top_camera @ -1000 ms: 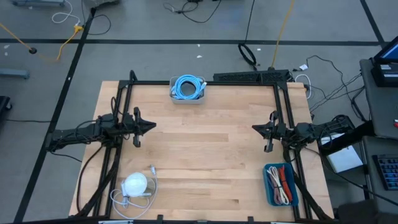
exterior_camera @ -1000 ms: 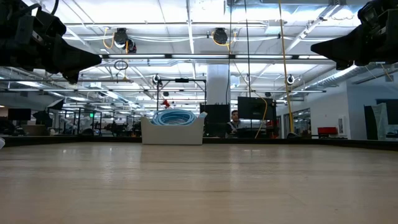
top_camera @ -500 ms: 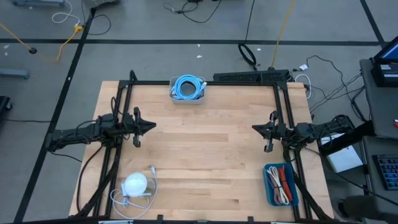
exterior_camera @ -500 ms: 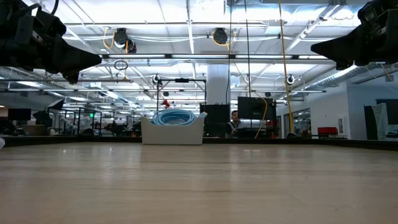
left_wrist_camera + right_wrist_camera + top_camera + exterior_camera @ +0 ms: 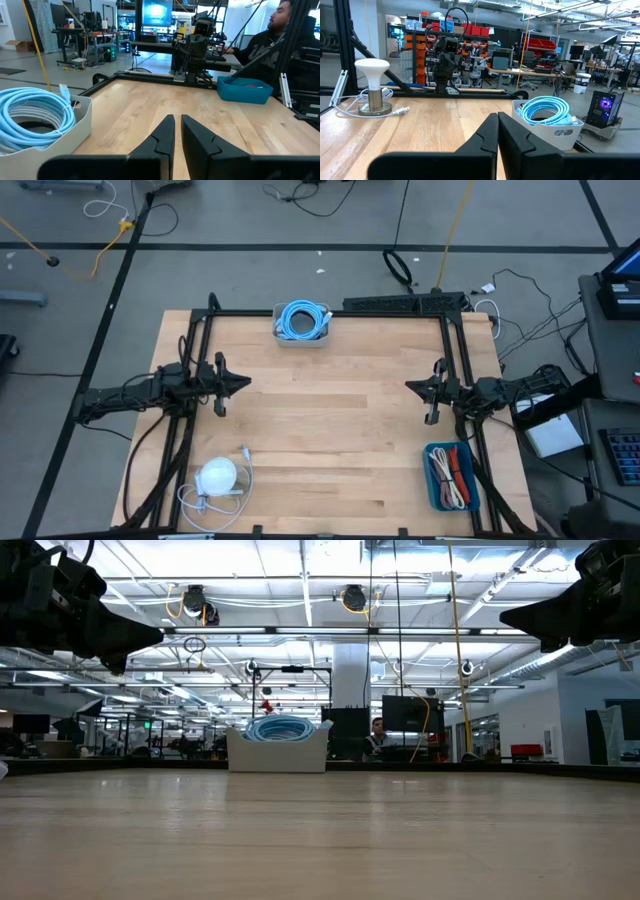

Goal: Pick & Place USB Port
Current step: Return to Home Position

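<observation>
White USB cable (image 5: 441, 473) is lying in the blue bin (image 5: 429, 480) on the desk's (image 5: 330, 430) lower right corner, high view. Left wrist view: left claw (image 5: 177, 122) is hovering almost closed, empty. Right wrist view: right claw (image 5: 498, 120) is hovering closed, empty.

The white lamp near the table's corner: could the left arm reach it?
Probably yes. The white lamp stands on the left arm's side, with only bare wood between it and the left gripper, which is shut and empty.

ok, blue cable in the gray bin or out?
In: the blue cable lies coiled inside the gray bin, rising above its rim.
</observation>
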